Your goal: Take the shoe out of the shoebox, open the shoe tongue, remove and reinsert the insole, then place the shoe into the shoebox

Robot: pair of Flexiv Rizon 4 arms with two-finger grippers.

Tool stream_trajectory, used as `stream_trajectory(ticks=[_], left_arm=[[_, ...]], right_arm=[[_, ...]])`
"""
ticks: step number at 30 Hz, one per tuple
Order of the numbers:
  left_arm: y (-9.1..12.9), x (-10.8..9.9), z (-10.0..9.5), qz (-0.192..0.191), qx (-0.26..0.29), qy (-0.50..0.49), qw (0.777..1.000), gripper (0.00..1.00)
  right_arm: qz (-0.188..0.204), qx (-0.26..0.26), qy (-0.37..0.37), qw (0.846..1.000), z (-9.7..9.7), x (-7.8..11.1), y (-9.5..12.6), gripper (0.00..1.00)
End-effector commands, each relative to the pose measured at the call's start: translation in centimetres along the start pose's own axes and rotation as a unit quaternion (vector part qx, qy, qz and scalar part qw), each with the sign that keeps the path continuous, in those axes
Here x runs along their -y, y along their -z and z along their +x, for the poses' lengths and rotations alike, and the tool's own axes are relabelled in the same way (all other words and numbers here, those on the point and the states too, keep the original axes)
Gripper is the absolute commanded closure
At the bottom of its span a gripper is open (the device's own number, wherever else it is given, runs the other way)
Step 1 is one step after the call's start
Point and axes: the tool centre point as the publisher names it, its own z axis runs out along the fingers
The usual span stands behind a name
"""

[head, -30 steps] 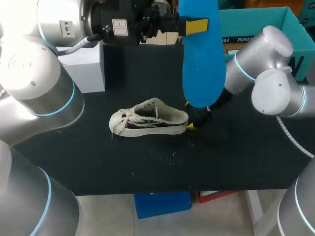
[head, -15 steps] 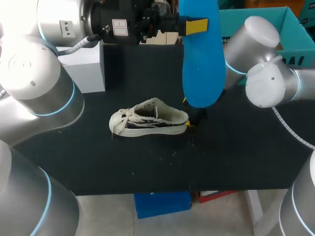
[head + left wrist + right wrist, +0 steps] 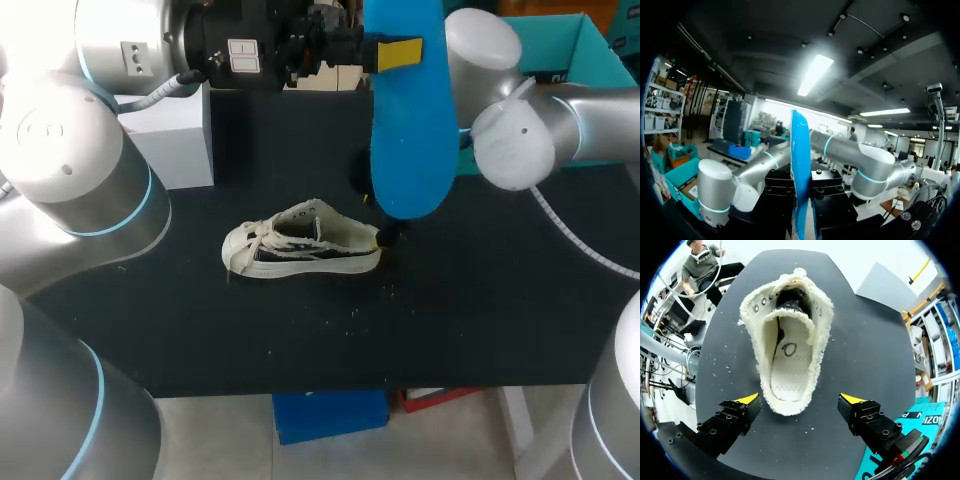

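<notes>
One insole (image 3: 410, 130), clamped in left pincer (image 3: 801, 197), mostly hides right pincer (image 3: 800, 400), spread wide astride the shoe (image 3: 790, 345).

I work over a black table (image 3: 480, 320), its matte top scattered with small white crumbs (image 3: 350, 312). A white box (image 3: 170, 140) stands at its back, on my left.
</notes>
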Motion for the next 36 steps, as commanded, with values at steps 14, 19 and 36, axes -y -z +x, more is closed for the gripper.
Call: stream_trajectory(ticks=[14, 19, 36], left_arm=[[-0.1, 0.0, 0.0, -0.001, 0.001, 0.0, 1.0, 1.0], [-0.1, 0.0, 0.0, -0.001, 0.001, 0.0, 1.0, 1.0], [-0.1, 0.0, 0.0, -0.001, 0.001, 0.0, 1.0, 1.0]], right_arm=[[0.15, 0.008, 0.005, 0.989, 0.5, -2.1, 0.4, 0.0], [0.151, 0.003, -0.003, 0.988, 1.0, -2.1, 0.3, 0.0], [0.05, -0.002, -0.018, 0.999, 1.0, -1.6, 0.1, 0.0]])
